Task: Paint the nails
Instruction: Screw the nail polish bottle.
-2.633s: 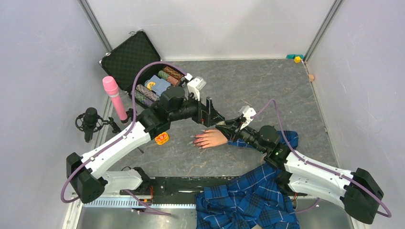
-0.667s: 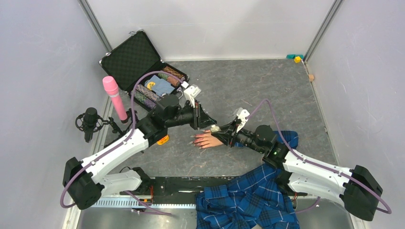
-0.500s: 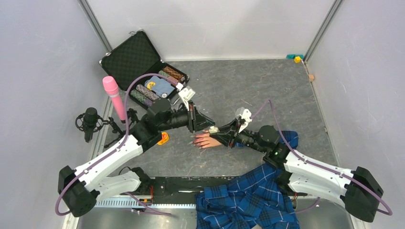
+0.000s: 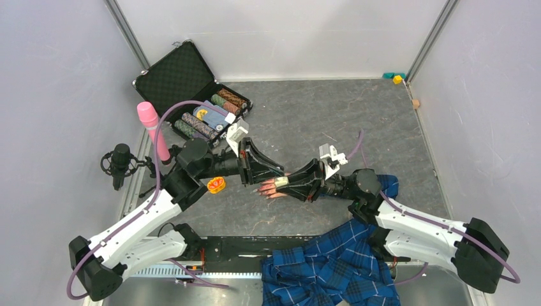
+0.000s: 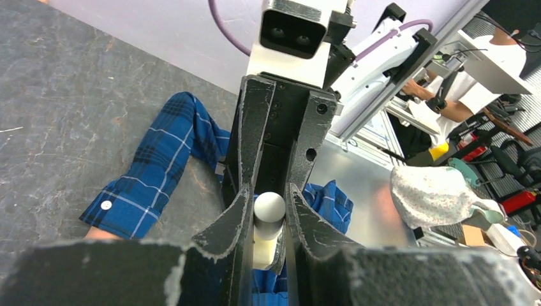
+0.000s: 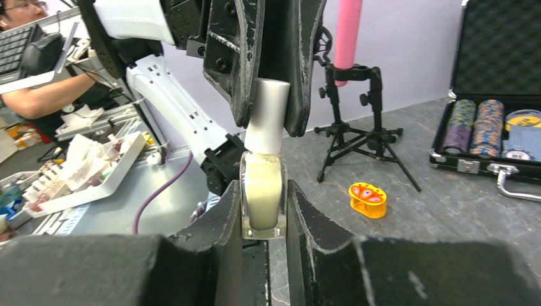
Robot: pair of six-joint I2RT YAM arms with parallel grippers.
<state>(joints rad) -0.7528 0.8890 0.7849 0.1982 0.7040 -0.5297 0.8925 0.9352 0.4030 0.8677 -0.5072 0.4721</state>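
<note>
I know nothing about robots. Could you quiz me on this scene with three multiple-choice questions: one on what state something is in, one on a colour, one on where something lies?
1. How is the small bottle held?
A. The right tool clamps its glass body and the left tool clamps its cap.
B. The left tool alone holds it.
C. Nothing holds it; both tools are open.

2. What colour is the cap?
A. Red.
B. White.
C. Black.

3. Where does the small orange object lie?
A. Clamped in the right tool.
B. On top of the cap.
C. On the table, touching neither tool.

Answers:
1 A: the right wrist view shows one pair of fingers on the glass and the other on the cap.
2 B: the cap shows white in both wrist views.
3 C: the top view shows it on the grey table surface.
</note>
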